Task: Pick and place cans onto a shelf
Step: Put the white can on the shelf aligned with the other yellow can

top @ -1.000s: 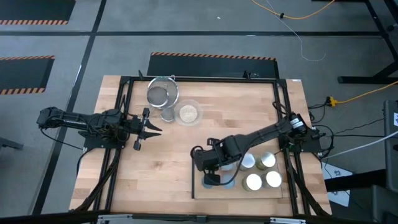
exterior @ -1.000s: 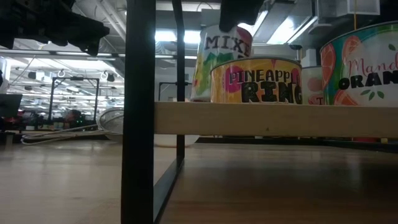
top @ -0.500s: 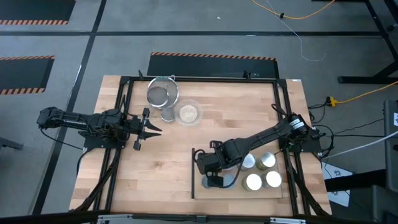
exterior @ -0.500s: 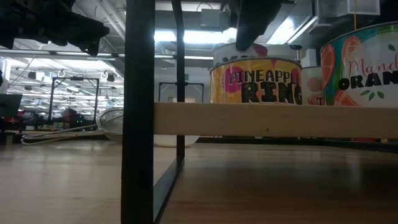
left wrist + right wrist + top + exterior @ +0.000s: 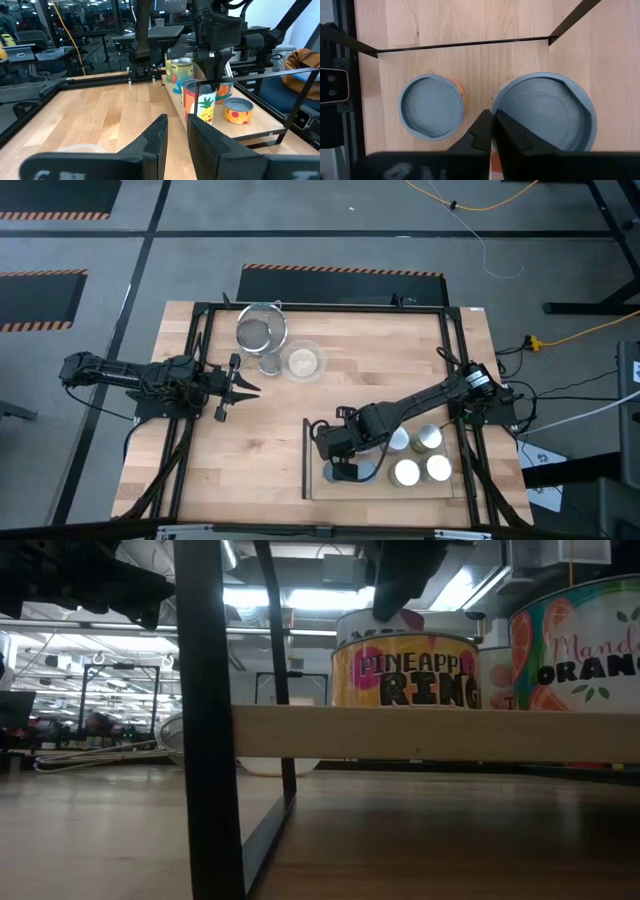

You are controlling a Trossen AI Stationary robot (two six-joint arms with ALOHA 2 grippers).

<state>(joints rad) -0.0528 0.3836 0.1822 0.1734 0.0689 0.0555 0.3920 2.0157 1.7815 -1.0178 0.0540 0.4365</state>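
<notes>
The shelf [image 5: 385, 492] is a light-wood panel on a thin dark frame [image 5: 205, 720] at the table's near right. Several cans stand on it. Among them are a low pineapple-rings tin [image 5: 405, 670], a tall can with a pineapple label [image 5: 200, 102], an orange-labelled can [image 5: 580, 645] and white-topped ones [image 5: 406, 472]. My right gripper [image 5: 492, 116] is shut. It points down between the low tin's blue top [image 5: 432, 112] and the tall can's blue top [image 5: 545, 112]. My left gripper [image 5: 252, 388] waits at the table's left, slightly open and empty. My right gripper's shut fingers come from above, pointing down. They stand at the rim of the tall can's top [image 5: 499, 105], on the side toward the low tin. The fingertips hide the spot, so I cannot tell whether they touch. The can stands upright on the shelf.
A metal mesh strainer [image 5: 262, 330], a glass bowl of grains [image 5: 302, 360] and a small grey round thing [image 5: 270, 364] sit at the far middle. Black frame rails [image 5: 200, 360] run along the table's left, right and far sides. Bare wood lies between the left gripper and the shelf.
My right gripper has come down over the cans, a little toward the near edge. The shelf with its cans has slid slightly toward the table's left. In the low view the tall can, which stood high behind the pineapple-rings tin, now shows only its top.
</notes>
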